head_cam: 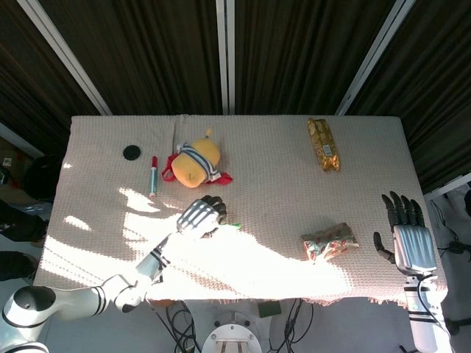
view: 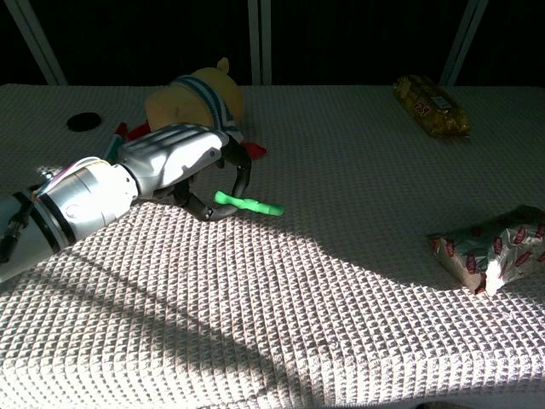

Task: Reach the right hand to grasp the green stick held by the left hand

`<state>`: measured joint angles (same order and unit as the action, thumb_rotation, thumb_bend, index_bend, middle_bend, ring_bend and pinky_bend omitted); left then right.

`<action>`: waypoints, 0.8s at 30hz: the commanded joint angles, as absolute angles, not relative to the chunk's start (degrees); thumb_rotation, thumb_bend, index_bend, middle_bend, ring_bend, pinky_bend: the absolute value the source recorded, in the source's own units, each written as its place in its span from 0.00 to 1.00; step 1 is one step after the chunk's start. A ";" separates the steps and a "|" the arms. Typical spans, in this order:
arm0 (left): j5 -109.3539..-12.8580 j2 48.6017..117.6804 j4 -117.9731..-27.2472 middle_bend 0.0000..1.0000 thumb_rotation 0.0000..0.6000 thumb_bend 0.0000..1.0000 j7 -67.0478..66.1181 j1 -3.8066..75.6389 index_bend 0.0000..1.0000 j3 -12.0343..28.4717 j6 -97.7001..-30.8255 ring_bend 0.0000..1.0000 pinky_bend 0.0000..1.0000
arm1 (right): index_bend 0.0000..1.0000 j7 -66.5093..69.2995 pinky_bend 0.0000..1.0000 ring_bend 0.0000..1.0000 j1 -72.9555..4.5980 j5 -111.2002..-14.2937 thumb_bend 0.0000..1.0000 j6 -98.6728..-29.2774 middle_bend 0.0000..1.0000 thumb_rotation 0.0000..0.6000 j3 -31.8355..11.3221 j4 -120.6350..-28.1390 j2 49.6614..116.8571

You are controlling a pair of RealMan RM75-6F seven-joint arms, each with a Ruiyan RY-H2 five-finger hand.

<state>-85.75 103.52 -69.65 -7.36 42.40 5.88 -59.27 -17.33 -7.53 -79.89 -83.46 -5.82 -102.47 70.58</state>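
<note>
A short green stick (view: 249, 204) lies level just above the cloth, its tip (head_cam: 232, 226) poking out to the right of my left hand (head_cam: 202, 215). That hand (view: 183, 162) curls over it and pinches its left end between thumb and fingers. My right hand (head_cam: 407, 229) hovers flat above the table's right edge, fingers spread and pointing away from me, holding nothing, far to the right of the stick. The chest view does not show the right hand.
A yellow plush toy (head_cam: 196, 162) sits just behind the left hand, with a red-capped marker (head_cam: 153, 175) and a black disc (head_cam: 132, 153) to its left. A crinkled snack packet (head_cam: 330, 242) lies between the two hands. A gold snack bag (head_cam: 324, 144) lies at the back right.
</note>
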 commanded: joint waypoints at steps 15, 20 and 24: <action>-83.75 96.44 -80.02 0.40 1.00 0.34 -15.27 45.24 0.60 11.23 -59.59 0.26 0.33 | 0.01 0.62 0.00 0.00 -13.00 -85.36 0.44 -78.50 0.03 0.99 -6.55 -94.61 81.62; -81.75 92.45 -85.58 0.40 1.00 0.34 -21.99 46.50 0.61 13.52 -58.86 0.26 0.33 | 0.07 18.22 0.00 0.00 -17.87 -84.38 0.44 -71.23 0.04 1.00 -7.80 -87.90 89.42; -79.53 88.86 -89.97 0.40 1.00 0.34 -27.68 47.29 0.61 14.12 -57.37 0.26 0.33 | 0.13 34.86 0.00 0.00 -21.30 -81.63 0.44 -66.42 0.06 1.00 -10.70 -84.29 96.04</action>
<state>-81.16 91.22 -87.41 -24.57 46.51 13.39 -58.48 18.45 -16.28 -83.60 -73.19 -7.73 -90.01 87.57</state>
